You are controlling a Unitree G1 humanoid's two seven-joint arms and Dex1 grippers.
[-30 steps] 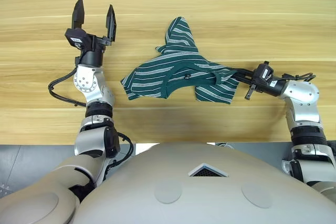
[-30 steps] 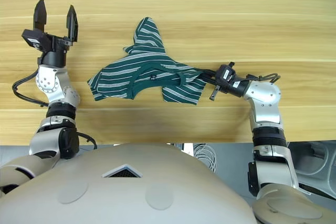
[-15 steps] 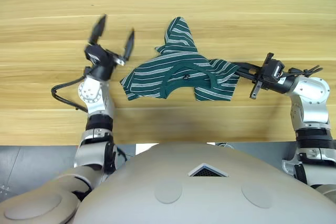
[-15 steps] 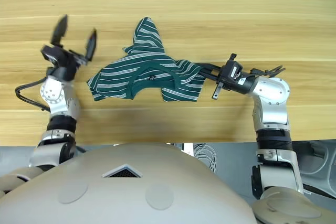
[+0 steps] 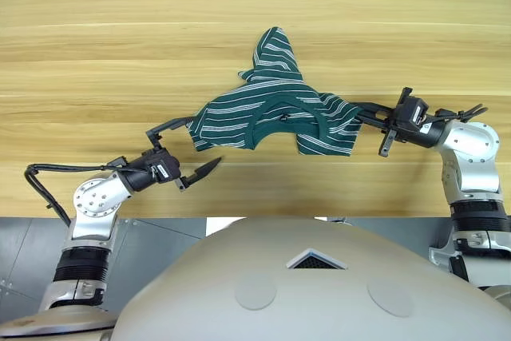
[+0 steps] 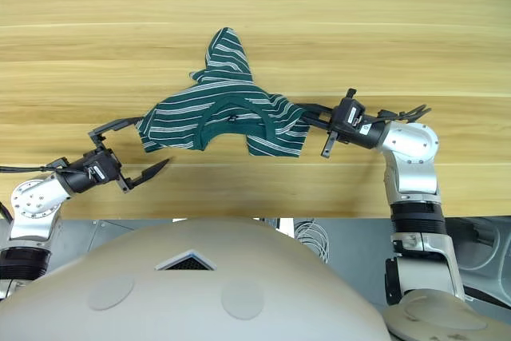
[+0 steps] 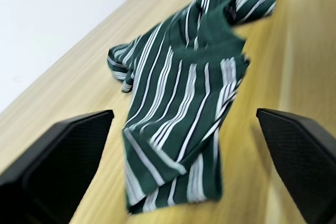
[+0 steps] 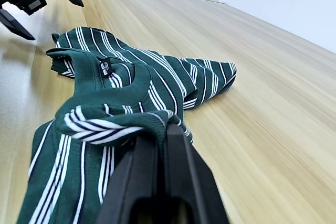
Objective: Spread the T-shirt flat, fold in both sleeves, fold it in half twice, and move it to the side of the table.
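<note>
1. the t-shirt (image 5: 271, 109) is lying bunched at the middle of the table (image 5: 96, 37) and is not yet flat. one striped lobe is pointing toward the far edge, and a corner is trailing toward the robot's left.
2. the right gripper (image 6: 307, 111) is pinching a rolled fold of cloth at the shirt's right edge, clamped tight on it and lying low over the wood.
3. the left gripper (image 5: 185, 146) is sitting just beside the shirt's left corner, near the table's front edge. its fingers (image 7: 58, 156) are standing wide apart with nothing between them; the corner is lying ahead of the gap, not inside it.
4. judgement: the spreading step is in hand, the task is at an early stage, and no sleeve is showing as folded.
5. recommendation: the left gripper should be taking only the loose corner, low at the table surface, before any pull. both arms should then be drawing apart evenly, keeping the cloth clear of the front edge.
6. risk: the right grip is holding a thin pinch of cloth, but it may still be trapping several layers and hiding a sleeve.
</note>
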